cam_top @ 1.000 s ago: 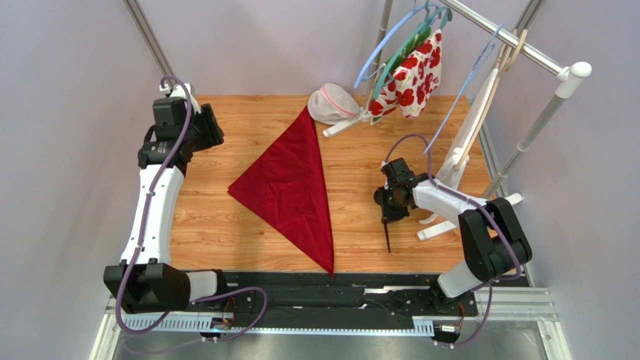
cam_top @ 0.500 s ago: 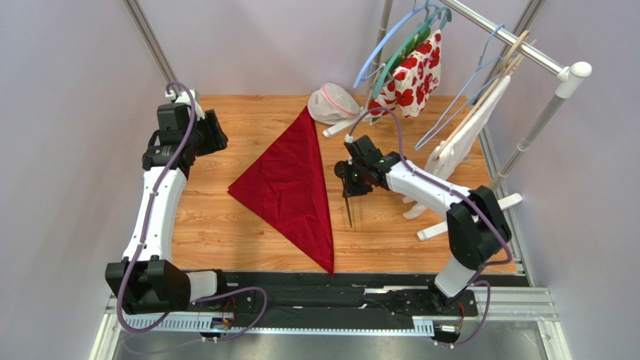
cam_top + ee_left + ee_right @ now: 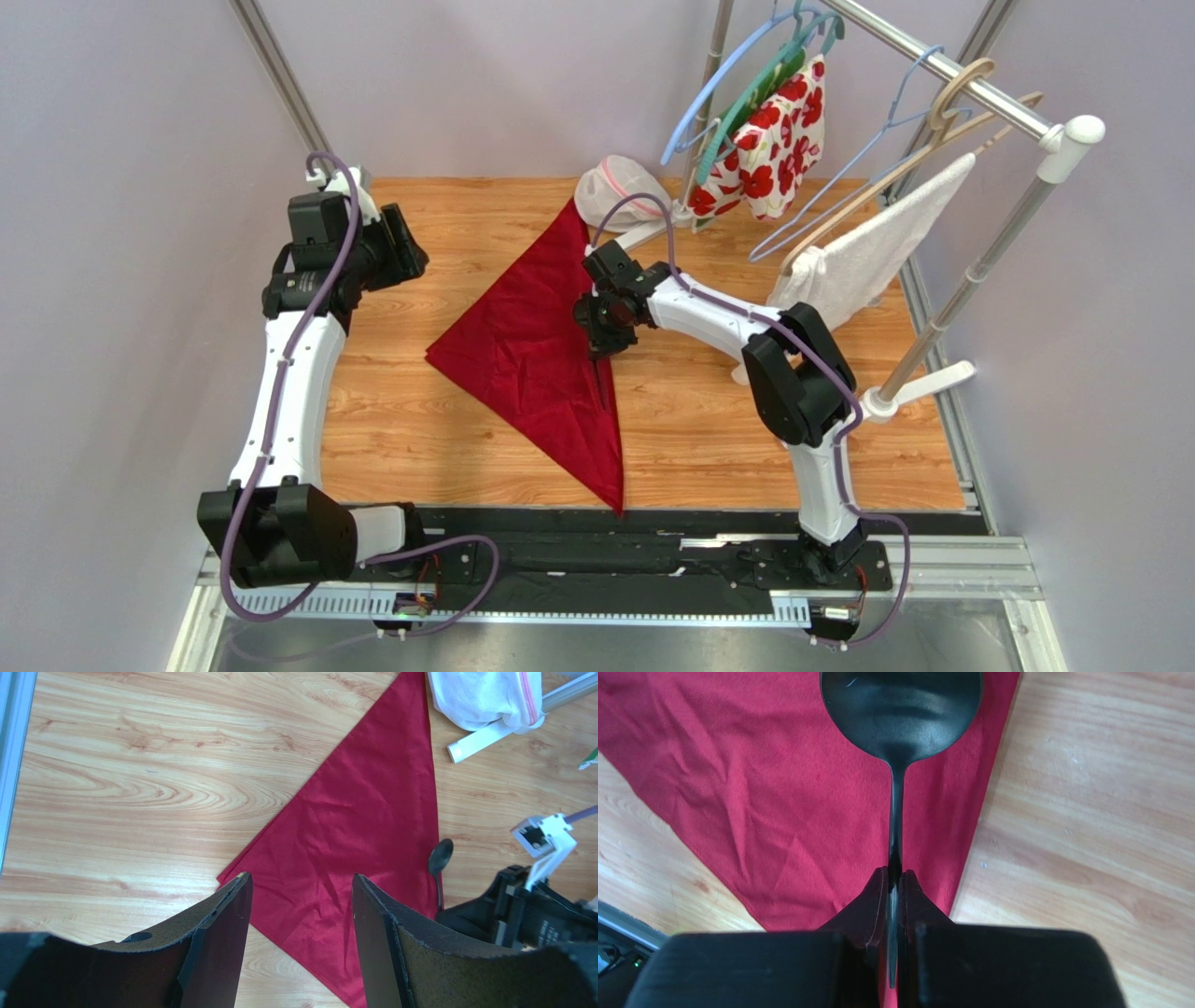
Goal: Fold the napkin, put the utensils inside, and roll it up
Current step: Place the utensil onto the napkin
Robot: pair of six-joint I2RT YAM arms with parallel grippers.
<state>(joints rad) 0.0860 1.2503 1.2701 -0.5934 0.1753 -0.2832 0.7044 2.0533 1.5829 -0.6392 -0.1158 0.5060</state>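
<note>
Tabletop (image 3: 407, 420) of pale wood, seen from above, with two robot arms bolted at its near edge. A dark red napkin (image 3: 540, 343) lies flat near the middle, folded into a triangle. Its long straight edge is on the right. That edge runs from a far corner just beside a white mesh pouch (image 3: 622, 192) to a near corner at the front of the tabletop. The third corner points left.

The right arm reaches across to that straight edge. The right fingers (image 3: 878, 889) are clenched on the thin handle of a black spoon (image 3: 901, 707), which points away from them. The round bowl is at the free end, over the red cloth just inside the edge. Whether the bowl touches the cloth cannot be told.

The left fingers (image 3: 224, 924) are spread wide and hold nothing. They hover over bare wood at the far left, apart from the napkin.

At the far right stands a clothes rack (image 3: 968, 84) with hangers, a white cloth with red flowers (image 3: 769, 133) and a white towel (image 3: 870, 259).
</note>
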